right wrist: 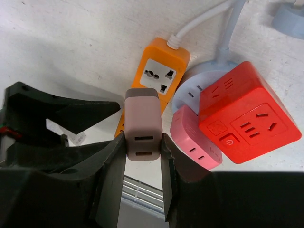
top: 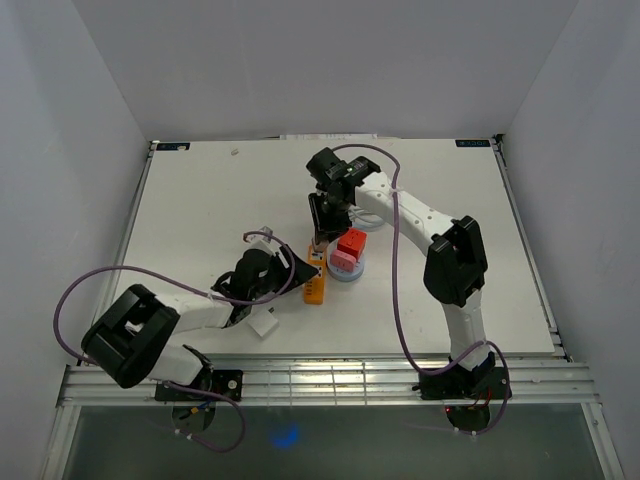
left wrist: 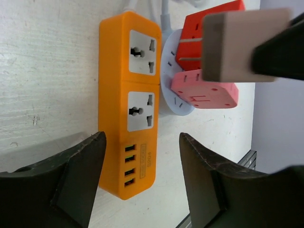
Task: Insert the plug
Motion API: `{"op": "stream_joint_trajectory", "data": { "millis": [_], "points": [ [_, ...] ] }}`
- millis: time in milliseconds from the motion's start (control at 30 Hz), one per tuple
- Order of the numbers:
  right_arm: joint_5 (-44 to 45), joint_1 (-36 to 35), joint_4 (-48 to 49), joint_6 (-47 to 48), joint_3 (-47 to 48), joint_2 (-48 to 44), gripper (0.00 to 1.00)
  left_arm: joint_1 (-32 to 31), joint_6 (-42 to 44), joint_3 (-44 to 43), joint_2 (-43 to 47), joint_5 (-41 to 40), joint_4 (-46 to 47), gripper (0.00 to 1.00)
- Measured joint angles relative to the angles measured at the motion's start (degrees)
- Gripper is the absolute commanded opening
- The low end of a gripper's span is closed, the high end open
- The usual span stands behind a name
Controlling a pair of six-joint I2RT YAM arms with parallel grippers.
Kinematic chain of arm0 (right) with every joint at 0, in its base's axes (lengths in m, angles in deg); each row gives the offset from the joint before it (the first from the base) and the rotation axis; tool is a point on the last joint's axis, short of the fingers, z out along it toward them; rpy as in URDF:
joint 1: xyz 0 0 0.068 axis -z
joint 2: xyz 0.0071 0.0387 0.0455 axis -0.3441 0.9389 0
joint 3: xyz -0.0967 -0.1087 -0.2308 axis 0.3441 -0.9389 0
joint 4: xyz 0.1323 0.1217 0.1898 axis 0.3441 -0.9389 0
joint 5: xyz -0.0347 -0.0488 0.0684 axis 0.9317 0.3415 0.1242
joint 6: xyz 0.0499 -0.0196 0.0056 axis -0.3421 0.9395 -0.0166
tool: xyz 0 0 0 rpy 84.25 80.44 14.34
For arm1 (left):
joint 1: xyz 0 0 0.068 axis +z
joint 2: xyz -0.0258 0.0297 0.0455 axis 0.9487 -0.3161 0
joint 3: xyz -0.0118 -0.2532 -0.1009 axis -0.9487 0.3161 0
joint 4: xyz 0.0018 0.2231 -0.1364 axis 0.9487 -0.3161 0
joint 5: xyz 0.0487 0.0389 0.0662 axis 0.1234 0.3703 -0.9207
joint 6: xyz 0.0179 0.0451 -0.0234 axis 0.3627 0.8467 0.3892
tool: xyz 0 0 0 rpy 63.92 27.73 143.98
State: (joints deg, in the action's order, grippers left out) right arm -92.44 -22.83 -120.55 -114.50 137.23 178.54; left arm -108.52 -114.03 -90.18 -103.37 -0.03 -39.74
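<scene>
The plug (right wrist: 143,124) is a pinkish-beige charger block with two USB slots, and my right gripper (right wrist: 143,138) is shut on its sides. It hangs above the far socket end of the orange power strip (top: 315,285). In the left wrist view the plug (left wrist: 242,45) hovers to the right of the strip (left wrist: 128,95), over the red cube. The strip shows two universal sockets and several USB ports. My left gripper (left wrist: 142,142) is open, with its fingers on either side of the strip's USB end and a gap on the right side.
A red socket cube (top: 351,242) and a pink adapter (top: 343,260) sit on a pale blue round base (left wrist: 166,80), right beside the strip. Another pale blue disc (right wrist: 289,19) lies farther back. A small white piece (top: 264,325) lies near the left arm.
</scene>
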Motion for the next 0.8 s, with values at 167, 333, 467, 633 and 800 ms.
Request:
{"op": "stream_joint_trajectory", "data": {
  "millis": [167,333,467,633,800],
  "points": [
    [-0.15,-0.22,-2.36,-0.81,0.00,1.18,0.08,1.18,1.16,0.28,6.88,-2.19,-3.58,0.77],
    [0.70,-0.26,-3.30,-2.91,-0.09,1.18,0.08,4.48,2.40,1.40,12.59,-3.82,-6.08,0.77],
    [1.57,-0.26,-3.30,-5.16,-0.13,1.18,0.08,5.90,3.61,1.49,14.95,-4.11,-7.91,0.77],
    [2.05,-0.26,-3.52,-7.43,0.46,2.49,0.08,6.78,4.37,1.86,17.29,-4.35,-10.38,0.78],
    [2.86,-0.26,-3.52,-9.16,1.36,5.53,0.08,7.32,4.63,1.90,20.00,-4.87,-12.83,0.79]
  ]
}}
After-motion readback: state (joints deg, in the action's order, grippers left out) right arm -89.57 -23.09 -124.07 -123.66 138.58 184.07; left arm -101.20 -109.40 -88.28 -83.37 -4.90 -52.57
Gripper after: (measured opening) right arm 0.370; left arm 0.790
